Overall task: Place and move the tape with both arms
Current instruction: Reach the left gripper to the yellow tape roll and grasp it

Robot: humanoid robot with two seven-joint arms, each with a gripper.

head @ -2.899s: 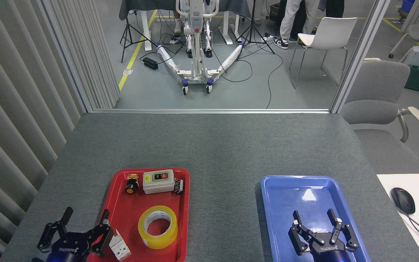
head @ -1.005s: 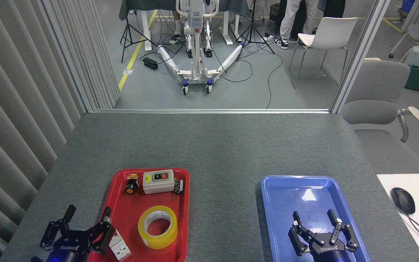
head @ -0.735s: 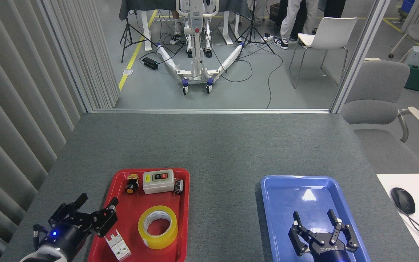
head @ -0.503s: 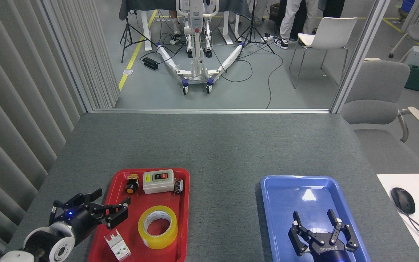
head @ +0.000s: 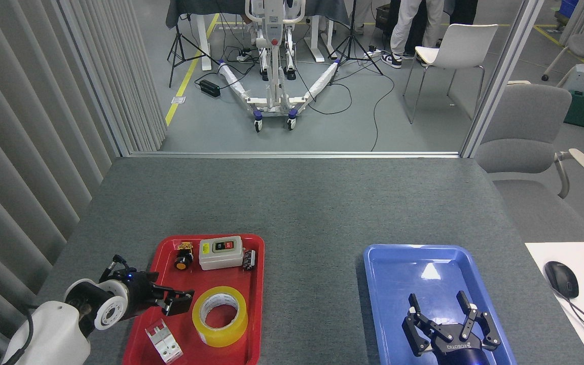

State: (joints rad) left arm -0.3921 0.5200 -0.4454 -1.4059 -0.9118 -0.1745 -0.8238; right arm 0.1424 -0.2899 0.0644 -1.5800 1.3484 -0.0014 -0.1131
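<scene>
1. Two trays on the grey tabletop: one red tray on the left, one blue tray on the right, well apart.
2. One tape, yellow roll with white printed core, lying flat in the near half of the red tray.
3. Four other items in the red tray: one grey switch box with a red and a black button, one small black-and-orange push button to its left, one small dark part to its right, one white clip-like block near the front left corner.
4. Two arms. Left claw reaching sideways over the red tray's left rim, just beside the tape's left edge, not clearly touching; seen end-on and dark, fingers look open but cannot tell how far apart they stand; nothing visibly held.
5. Right claw over the near end of the blue tray, fingers spread wide, holding nothing.
6. Between left claw and tape: only bare tray floor; white block just below the claw.
7. Beyond: three chairs, one white chair and two grey chairs; one black mouse on a white desk at right.
</scene>
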